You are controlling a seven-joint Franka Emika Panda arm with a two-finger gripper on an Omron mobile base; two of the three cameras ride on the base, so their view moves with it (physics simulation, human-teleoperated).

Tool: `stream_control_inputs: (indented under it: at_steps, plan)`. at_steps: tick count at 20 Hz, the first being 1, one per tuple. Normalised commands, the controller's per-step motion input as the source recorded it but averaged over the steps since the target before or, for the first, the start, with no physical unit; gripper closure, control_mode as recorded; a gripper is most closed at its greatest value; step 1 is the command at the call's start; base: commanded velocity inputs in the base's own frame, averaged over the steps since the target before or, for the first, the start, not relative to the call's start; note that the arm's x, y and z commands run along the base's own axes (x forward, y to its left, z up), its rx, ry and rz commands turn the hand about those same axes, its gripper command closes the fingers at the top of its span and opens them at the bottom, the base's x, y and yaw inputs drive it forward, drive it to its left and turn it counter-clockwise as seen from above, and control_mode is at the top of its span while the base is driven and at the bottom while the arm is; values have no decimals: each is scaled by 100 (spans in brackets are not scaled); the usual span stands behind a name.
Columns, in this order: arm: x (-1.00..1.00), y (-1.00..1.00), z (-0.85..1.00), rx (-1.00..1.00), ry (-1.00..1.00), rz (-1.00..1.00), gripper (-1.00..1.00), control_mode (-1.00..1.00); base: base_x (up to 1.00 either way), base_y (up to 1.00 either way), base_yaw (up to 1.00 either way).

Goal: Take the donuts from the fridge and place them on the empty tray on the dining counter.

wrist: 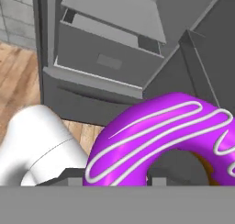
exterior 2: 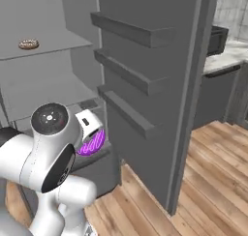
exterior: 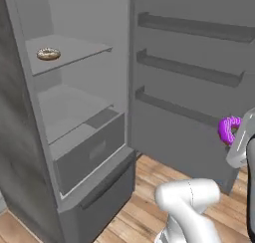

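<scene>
Purple donut [exterior: 228, 129] in tool [exterior: 234, 137] beside fridge door shelves [exterior: 185, 72].

The white arm is folded, its elbow raised near the base. The gripper [exterior: 233, 137] hangs at the right, jaws partly closed on the purple donut [exterior: 228, 129] between them.

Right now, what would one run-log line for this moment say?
gripper: shut on purple donut, outside fridge | sprinkled donut: on upper fridge shelf | fridge door: open
</scene>
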Motion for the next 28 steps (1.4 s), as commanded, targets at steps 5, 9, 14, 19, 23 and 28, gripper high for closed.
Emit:
stream_control_inputs:
  at_steps: [5, 9, 14, 19, 23, 28]
  plan:
    - [0, 0, 0, 0, 0, 0, 100, 100, -49, 27, -82]
    - [0, 0, 0, 0, 0, 0, 100, 100, -70, 30, -79]
    - [0, 0, 0, 0, 0, 0, 100, 100, -86, 26, -77]
    - [0, 0, 0, 0, 0, 0, 100, 100, -84, 19, -78]
    - [0, 0, 0, 0, 0, 0, 100, 100, -74, 22, -75]
    - [0, 0, 0, 0, 0, 0, 100, 100, -44, 21, -70]
